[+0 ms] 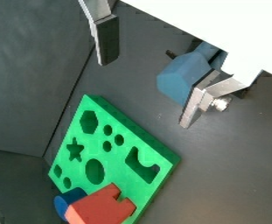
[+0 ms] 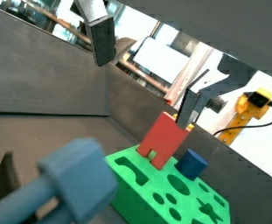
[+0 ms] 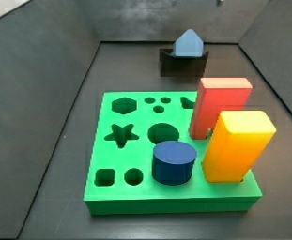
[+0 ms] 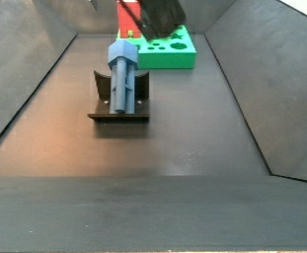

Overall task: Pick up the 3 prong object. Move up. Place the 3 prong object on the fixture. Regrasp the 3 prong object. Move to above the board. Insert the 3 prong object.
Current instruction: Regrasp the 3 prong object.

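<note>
Dark floor, steel-blue peaked 3 prong object (image 4: 122,65), end effector (image 1: 149,74) empty

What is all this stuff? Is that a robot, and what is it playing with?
Yes, it is a robot arm with a two-finger gripper. Two cameras ride on its wrist and look down past the silver fingers. Two more stand beside the table. The gripper is open and holds nothing. It hangs up above the floor. The 3 prong object, steel-blue, rests on the dark fixture. Farther off lies the green board with shaped holes. A red block, a yellow block and a dark blue cylinder stand in it.
</note>
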